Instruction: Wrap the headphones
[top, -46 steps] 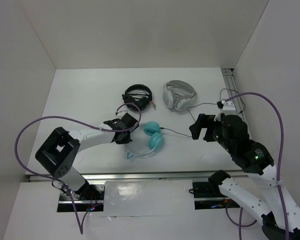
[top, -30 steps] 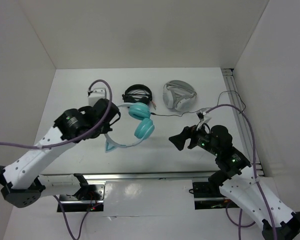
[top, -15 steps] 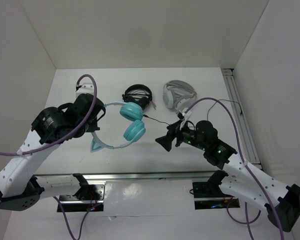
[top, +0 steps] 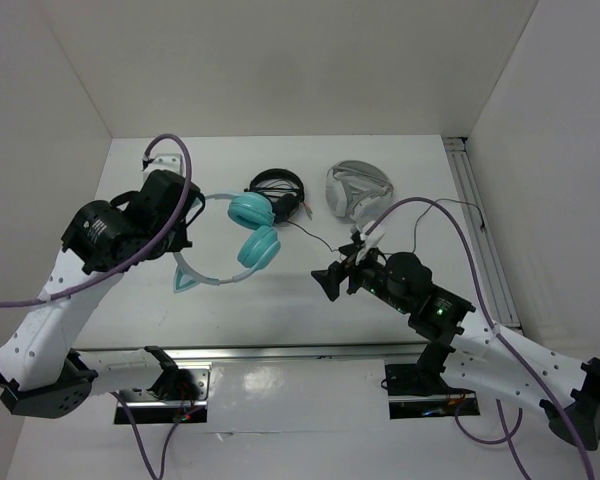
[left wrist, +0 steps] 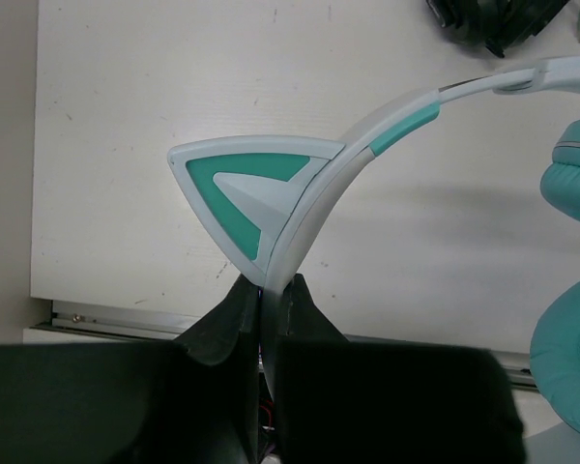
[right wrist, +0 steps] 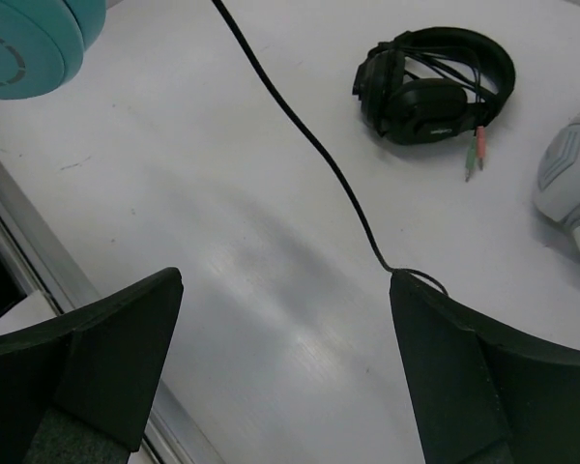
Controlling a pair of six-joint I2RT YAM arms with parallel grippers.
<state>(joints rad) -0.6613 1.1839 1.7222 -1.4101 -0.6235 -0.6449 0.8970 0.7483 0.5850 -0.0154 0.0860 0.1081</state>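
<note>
Top view: left tool [top: 185,228] clamps the headphones [top: 259,247] above the counter [top: 130,180], cups pointing right. Left wrist: fingers [left wrist: 234,307] pinched shut under a cat ear [left wrist: 234,188]. Right wrist: right tool [right wrist: 285,275] wide open, empty, straddling the cable [right wrist: 309,135].

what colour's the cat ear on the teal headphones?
Cat ear: pale blue-white rim with a teal inset. Clearest in the left wrist view.

The left claw [left wrist: 261,290] is clamped on the headphones [left wrist: 387,121] at the headband, just beside a cat ear [left wrist: 246,188], above the white bench [left wrist: 126,116].
</note>
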